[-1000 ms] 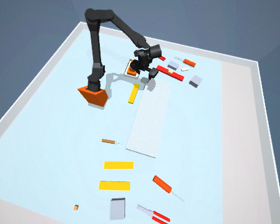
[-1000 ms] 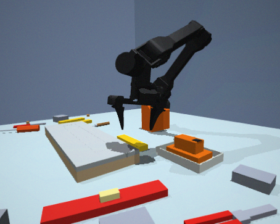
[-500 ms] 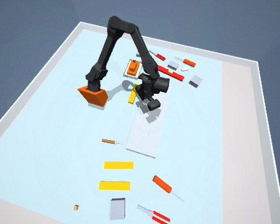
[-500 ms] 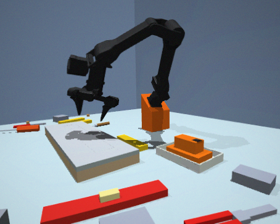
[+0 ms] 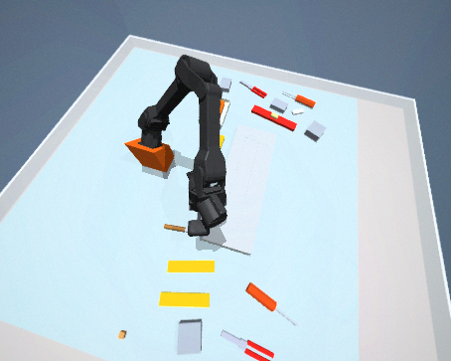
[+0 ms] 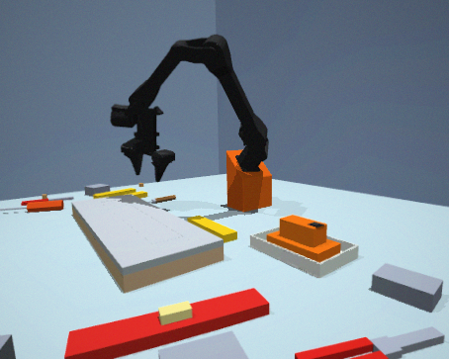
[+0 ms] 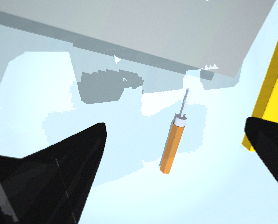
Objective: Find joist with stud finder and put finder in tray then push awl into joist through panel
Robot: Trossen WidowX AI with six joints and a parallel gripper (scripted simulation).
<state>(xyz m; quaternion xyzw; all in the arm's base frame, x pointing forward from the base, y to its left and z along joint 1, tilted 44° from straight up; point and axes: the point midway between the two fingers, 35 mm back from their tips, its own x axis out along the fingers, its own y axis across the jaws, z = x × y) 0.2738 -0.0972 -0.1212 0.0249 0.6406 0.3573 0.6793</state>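
The orange stud finder (image 6: pixel 302 233) sits in the pale tray (image 6: pixel 287 262). In the top view both are mostly behind the arm. The awl (image 5: pixel 174 228) (image 6: pixel 164 199) (image 7: pixel 172 145) lies flat on the table beside the near end of the floor panel (image 5: pixel 251 175) (image 6: pixel 145 239) (image 7: pixel 165 30). Its handle is orange-brown and its thin metal shaft points toward the panel. My gripper (image 6: pixel 148 177) (image 7: pixel 173 126) is open and empty, high above the table. In the wrist view the awl lies below, between the two fingers and not touching them. The joist is hidden under the panel.
Yellow bars (image 5: pixel 191 267) (image 5: pixel 184 299) (image 6: pixel 214 228) lie near the panel; one shows at the right in the wrist view (image 7: pixel 267 105). An orange screwdriver (image 5: pixel 261 296), red-handled pliers (image 5: pixel 258 349) and a grey block (image 5: pixel 190 336) lie beyond the awl. A red level (image 5: pixel 285 121) (image 6: pixel 227 312) lies past the panel's other end.
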